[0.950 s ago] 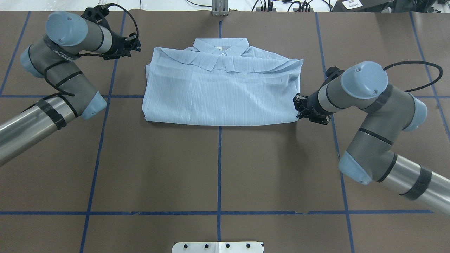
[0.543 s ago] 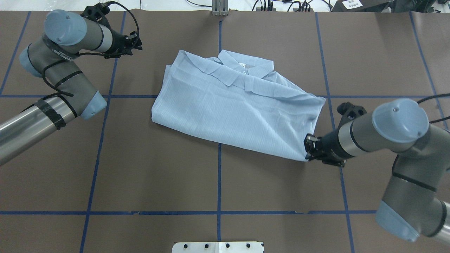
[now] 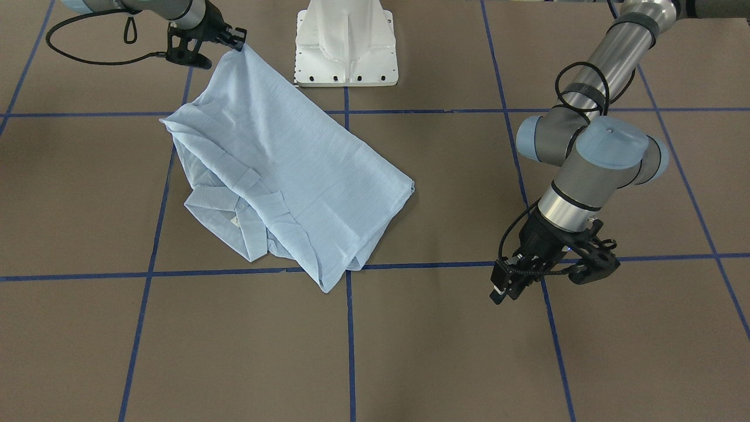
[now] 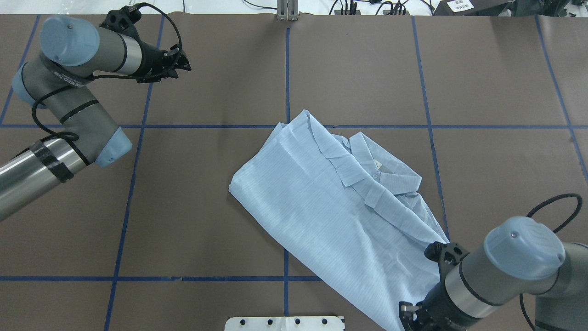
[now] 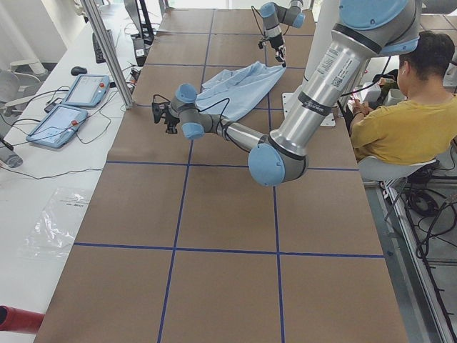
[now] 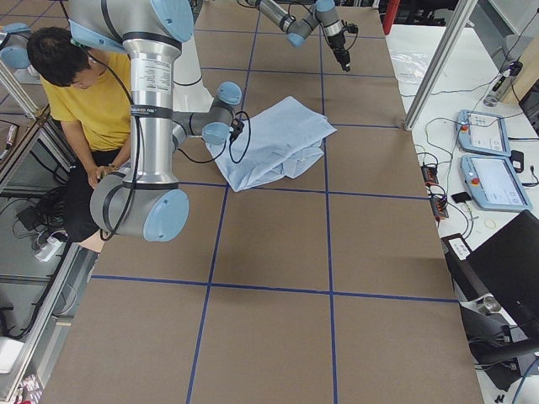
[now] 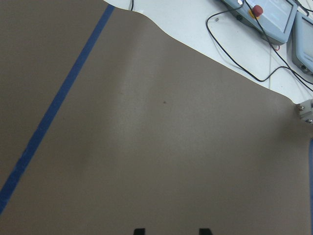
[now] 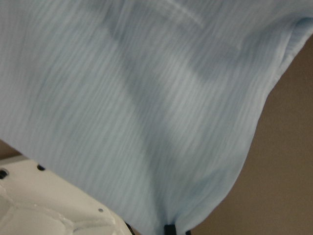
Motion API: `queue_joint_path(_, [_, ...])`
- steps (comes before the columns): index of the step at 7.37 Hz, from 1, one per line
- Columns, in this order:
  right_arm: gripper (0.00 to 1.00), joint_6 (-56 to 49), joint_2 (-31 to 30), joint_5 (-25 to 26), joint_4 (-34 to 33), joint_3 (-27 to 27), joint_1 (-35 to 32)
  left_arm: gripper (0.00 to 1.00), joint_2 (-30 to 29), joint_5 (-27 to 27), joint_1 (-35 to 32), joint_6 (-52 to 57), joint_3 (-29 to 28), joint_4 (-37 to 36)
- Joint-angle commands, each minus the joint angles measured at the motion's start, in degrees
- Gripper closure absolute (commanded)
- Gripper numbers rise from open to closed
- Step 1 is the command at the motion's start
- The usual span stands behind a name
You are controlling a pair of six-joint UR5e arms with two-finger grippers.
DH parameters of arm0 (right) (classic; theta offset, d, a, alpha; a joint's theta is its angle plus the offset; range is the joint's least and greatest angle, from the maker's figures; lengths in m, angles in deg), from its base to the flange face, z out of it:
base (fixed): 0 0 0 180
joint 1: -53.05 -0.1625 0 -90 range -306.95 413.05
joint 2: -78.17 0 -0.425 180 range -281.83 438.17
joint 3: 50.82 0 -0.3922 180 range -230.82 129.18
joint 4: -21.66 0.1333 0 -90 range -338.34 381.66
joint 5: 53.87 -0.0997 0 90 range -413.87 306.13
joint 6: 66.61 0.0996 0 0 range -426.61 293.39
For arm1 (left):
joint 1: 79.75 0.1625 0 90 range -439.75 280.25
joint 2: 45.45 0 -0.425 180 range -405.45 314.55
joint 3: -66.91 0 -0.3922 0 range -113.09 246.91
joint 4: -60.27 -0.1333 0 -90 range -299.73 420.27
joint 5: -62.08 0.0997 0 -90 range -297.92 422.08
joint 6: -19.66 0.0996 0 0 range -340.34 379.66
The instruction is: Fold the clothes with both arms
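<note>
A light-blue pinstriped shirt (image 4: 321,207) is seen folded into a rough rectangle and laid diagonally on a brown table (image 4: 183,207) marked with blue tape lines (image 4: 287,69). It is spread mostly over the robot's right half of the table. Its collar (image 4: 363,177) is turned upward, on the side away from the robot. One near corner of the shirt is pinched by the right gripper (image 3: 240,42), whose jaws are closed tight on the fabric just beside the white base (image 3: 345,47). In the right wrist view the cloth is seen gathered to a point at the fingertips. The rest of the shirt is fanned out from that corner across the table. The left gripper (image 3: 505,288) is held well apart from the shirt, over bare table on the robot's far left. Its fingertips (image 7: 139,230) are shown parted, with nothing between them. A seated person in a yellow top (image 5: 414,121) is seen behind the robot in the side views.
</note>
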Motion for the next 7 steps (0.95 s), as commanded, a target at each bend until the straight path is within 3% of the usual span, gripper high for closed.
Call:
queue_joint_path(1, [0.00,0.45,0.34,-0.59,0.42,-0.39,2.16,0.42,6.48,-2.08,5.10,-6.42,10.76,-0.06])
queue_joint_path(3, [0.00,0.36,0.70,-0.06,0.42,0.40,-7.90,0.26,8.88,-1.55,13.10,-16.68,15.45,-0.15])
queue_joint_path(5, [0.00,-0.34,8.29,0.11,0.42,7.48,-21.78,0.23,10.56,1.77,19.53,-22.51,17.75,-2.94])
queue_joint_path(7, [0.00,-0.60,12.64,4.66,0.51,11.63,-25.62,0.23,9.52,6.43,23.76,-23.41,18.02,-9.62])
